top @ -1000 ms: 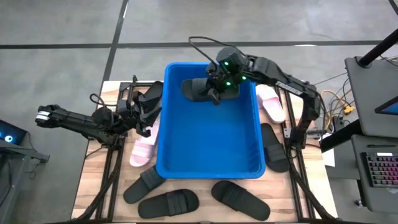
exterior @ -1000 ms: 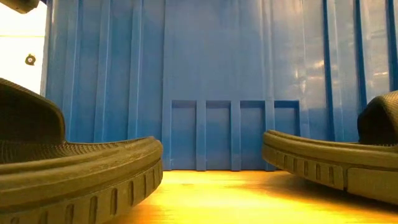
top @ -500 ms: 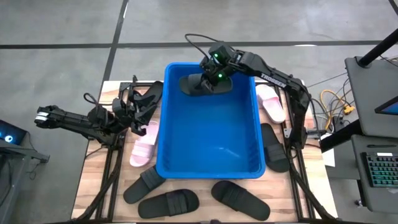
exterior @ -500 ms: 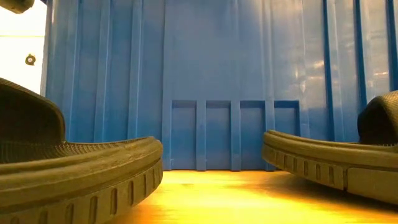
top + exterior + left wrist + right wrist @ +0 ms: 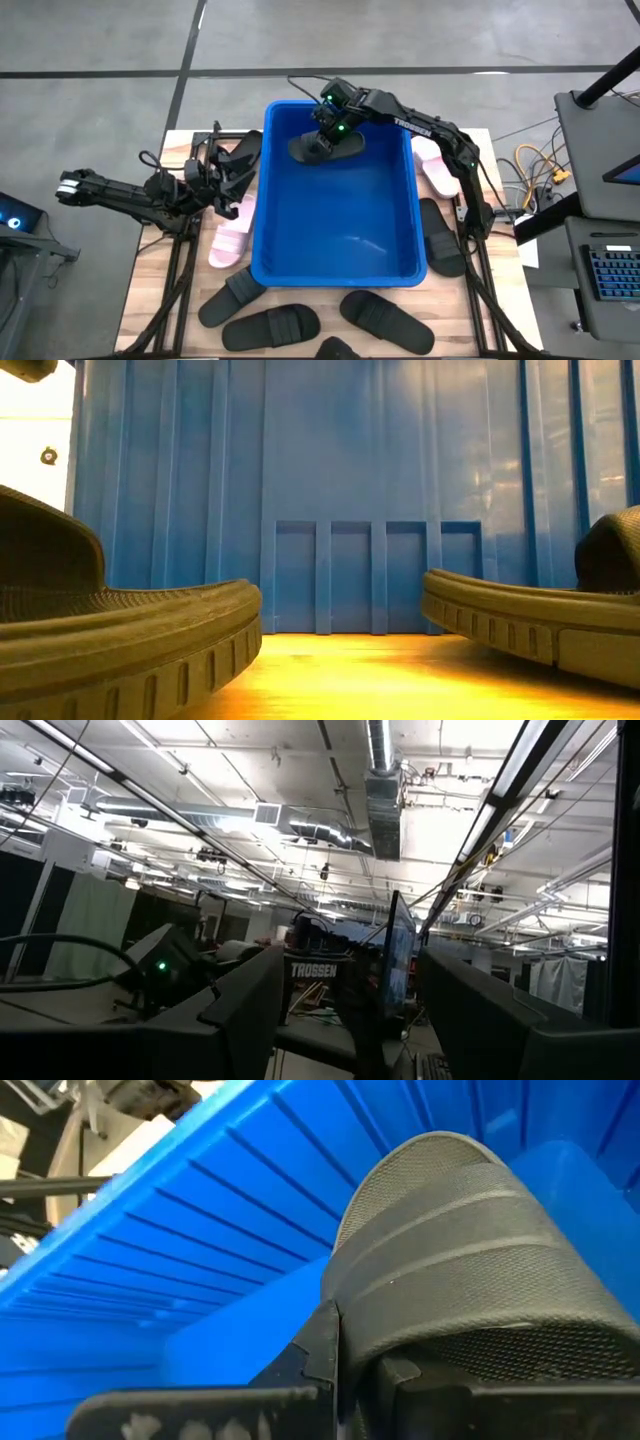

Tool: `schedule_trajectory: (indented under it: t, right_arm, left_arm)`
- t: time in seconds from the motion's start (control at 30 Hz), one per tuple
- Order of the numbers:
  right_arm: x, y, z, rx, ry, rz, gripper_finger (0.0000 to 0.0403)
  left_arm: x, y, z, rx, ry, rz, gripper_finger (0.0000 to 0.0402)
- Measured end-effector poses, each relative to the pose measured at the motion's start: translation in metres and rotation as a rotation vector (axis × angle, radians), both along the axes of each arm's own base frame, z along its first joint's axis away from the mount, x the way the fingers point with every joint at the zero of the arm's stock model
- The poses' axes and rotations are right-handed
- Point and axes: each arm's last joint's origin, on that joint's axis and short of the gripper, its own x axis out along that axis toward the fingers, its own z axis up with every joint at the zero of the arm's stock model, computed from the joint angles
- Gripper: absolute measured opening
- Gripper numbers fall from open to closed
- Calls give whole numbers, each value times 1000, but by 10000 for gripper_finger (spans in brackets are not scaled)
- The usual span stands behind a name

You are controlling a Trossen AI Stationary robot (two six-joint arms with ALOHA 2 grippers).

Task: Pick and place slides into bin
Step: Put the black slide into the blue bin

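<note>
The blue bin (image 5: 335, 215) stands mid-table. My right gripper (image 5: 335, 122) reaches into the bin's far end and is shut on a black slide (image 5: 325, 147). The slide's ribbed strap (image 5: 470, 1260) fills the right wrist view, with the bin's wall (image 5: 200, 1230) behind it. My left gripper (image 5: 222, 185) hovers open and empty at the bin's left, over a black slide (image 5: 240, 155) and a pink slide (image 5: 232, 232) lying on the table. The left wrist view shows its two spread fingers (image 5: 240, 1010) with nothing between them. My right gripper holds the black slide by its strap, at the strap's edge (image 5: 345, 1330), with one finger (image 5: 320, 1355) against it. The other finger shows under the strap. The fingers come slanting down from the far right. I cannot tell whether the sole touches the bin's floor.
More slides lie on the table: a pink one (image 5: 435, 165) and a black one (image 5: 440, 235) right of the bin, and three black ones (image 5: 270, 325) along the near edge. The low view shows two of them (image 5: 120, 630) before the bin's wall (image 5: 350, 490).
My right gripper has carried the black slide toward the bin's far-left corner, staying shut on it. The slide has gone with it and lies closer to the left wall.
</note>
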Motion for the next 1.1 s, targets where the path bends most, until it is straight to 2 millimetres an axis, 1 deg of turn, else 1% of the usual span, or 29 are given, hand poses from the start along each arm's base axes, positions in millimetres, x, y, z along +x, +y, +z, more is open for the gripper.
schedule_trajectory:
  t: [0.2,0.37,0.57,0.7,0.83,0.97,1.03,1.1]
  right_arm:
    - [8,-6,-12,4,-5,-11,11]
    - [13,-10,-22,20,17,-77,11]
    - [14,-12,-23,30,45,-173,11]
    - [17,-11,-20,49,32,-219,11]
    - [23,-6,-13,3,-9,-187,11]
    - [23,-3,-9,9,-6,-184,11]
    - [22,-2,-3,4,-16,-184,11]
    - [20,0,7,-3,-43,-180,11]
  left_arm:
    - [-3,1,2,-15,-12,19,217]
    - [-3,1,2,-15,-11,18,217]
    - [-2,1,1,-16,-8,17,217]
    - [-2,1,1,-16,-5,17,217]
    - [-1,1,1,-17,-4,17,217]
    - [-2,1,1,-17,-5,17,217]
    - [-1,1,1,-18,-4,21,217]
    - [-1,1,0,-30,1,40,217]
